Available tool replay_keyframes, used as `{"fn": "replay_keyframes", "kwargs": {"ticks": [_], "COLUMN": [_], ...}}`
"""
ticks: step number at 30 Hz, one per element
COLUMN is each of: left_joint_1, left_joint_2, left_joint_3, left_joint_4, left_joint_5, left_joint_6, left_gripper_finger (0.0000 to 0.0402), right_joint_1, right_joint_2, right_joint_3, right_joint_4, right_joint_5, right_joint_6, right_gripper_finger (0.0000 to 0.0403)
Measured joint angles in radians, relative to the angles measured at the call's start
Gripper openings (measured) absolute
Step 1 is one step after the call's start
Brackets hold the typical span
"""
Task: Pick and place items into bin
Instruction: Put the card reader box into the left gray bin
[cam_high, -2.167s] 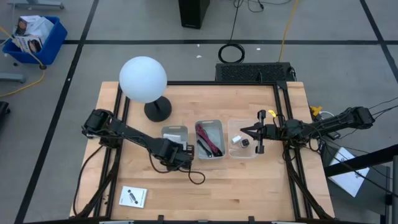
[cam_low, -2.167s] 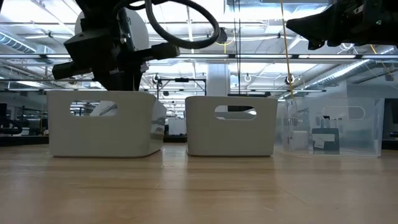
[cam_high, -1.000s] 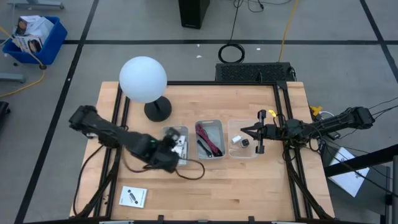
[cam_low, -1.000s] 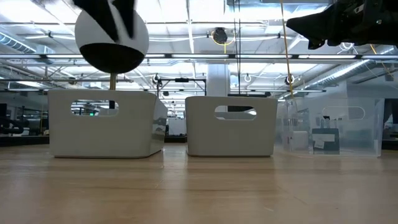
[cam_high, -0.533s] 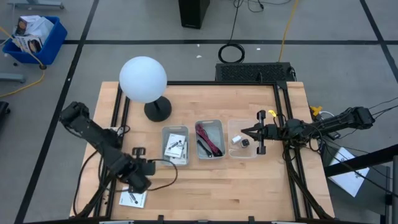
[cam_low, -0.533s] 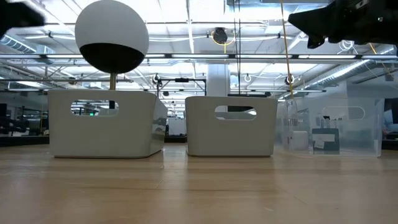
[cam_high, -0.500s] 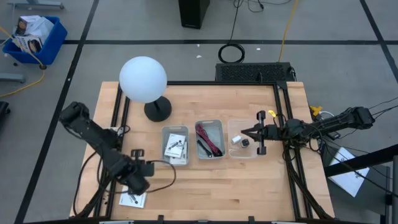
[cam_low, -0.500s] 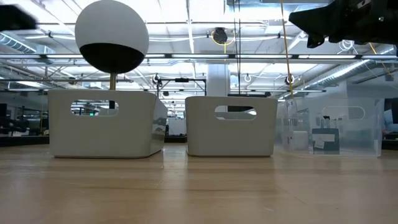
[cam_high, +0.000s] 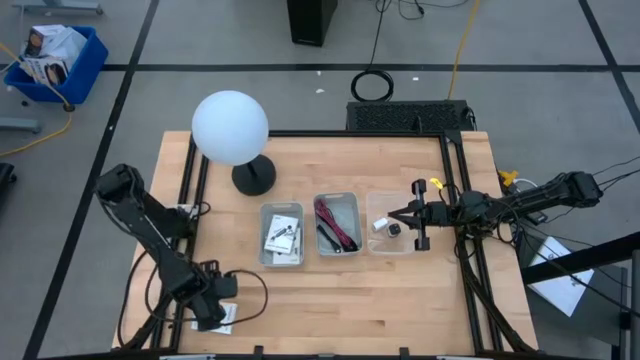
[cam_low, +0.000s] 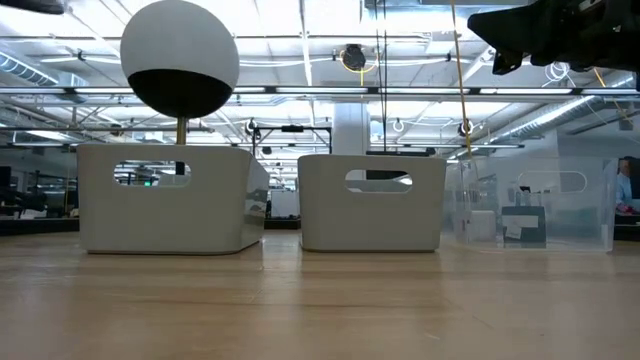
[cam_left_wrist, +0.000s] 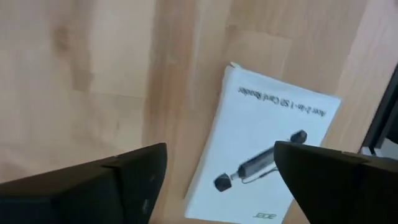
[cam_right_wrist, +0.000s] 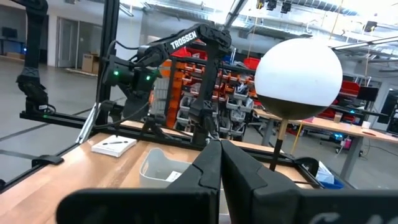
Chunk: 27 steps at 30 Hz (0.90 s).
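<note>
A white square packet with black print lies flat on the wood near the table's near-left corner, where my left gripper hangs over the packet, open. Its fingers stand apart on either side of it, and I see no touch. Two more packets lie in the left white bin. The black-and-red cable bundle fills the middle bin. A tiny black cube and a white piece sit in the clear bin. My right gripper hovers shut above that bin.
A big white globe lamp on a black base stands at the far left of the table. The three bins sit in a row across the middle. Bare wood lies between the bins and the near edge.
My left gripper has swung from the left white bin toward the table's near-left corner and come down over the lone packet. My left gripper has let go of a packet in the bin, and my right arm has stayed put.
</note>
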Motion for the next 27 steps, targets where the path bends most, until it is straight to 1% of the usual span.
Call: {"fn": "replay_keyframes", "kwargs": {"ticks": [4,9,13,19,23,27], "left_joint_1": [-0.013,-0.020,-0.024,-0.035,-0.037,-0.038], "left_joint_2": [0.000,0.000,0.000,-0.006,-0.006,-0.004], "left_joint_3": [-0.043,-0.123,-0.186,-0.250,-0.260,-0.261], "left_joint_4": [0.055,0.213,0.323,0.401,0.405,0.417], "left_joint_5": [0.040,0.124,0.132,0.126,0.119,0.123], "left_joint_6": [-0.005,-0.036,-0.059,-0.075,-0.067,-0.011], "left_gripper_finger": [0.0300,0.0273,0.0250,0.0215,0.0174,0.0101], "right_joint_1": [0.000,0.000,0.000,0.000,0.000,0.000], "right_joint_2": [0.000,0.000,0.000,0.000,0.000,0.000], "right_joint_3": [0.000,0.000,0.000,0.000,0.000,0.000], "right_joint_4": [0.000,0.000,0.000,0.000,0.000,0.000], "right_joint_5": [0.000,0.001,0.001,0.002,0.002,0.002], "right_joint_6": [0.000,-0.001,-0.002,-0.001,-0.005,-0.008], "right_gripper_finger": [0.0004,0.0004,0.0004,0.0004,0.0004,0.0004]}}
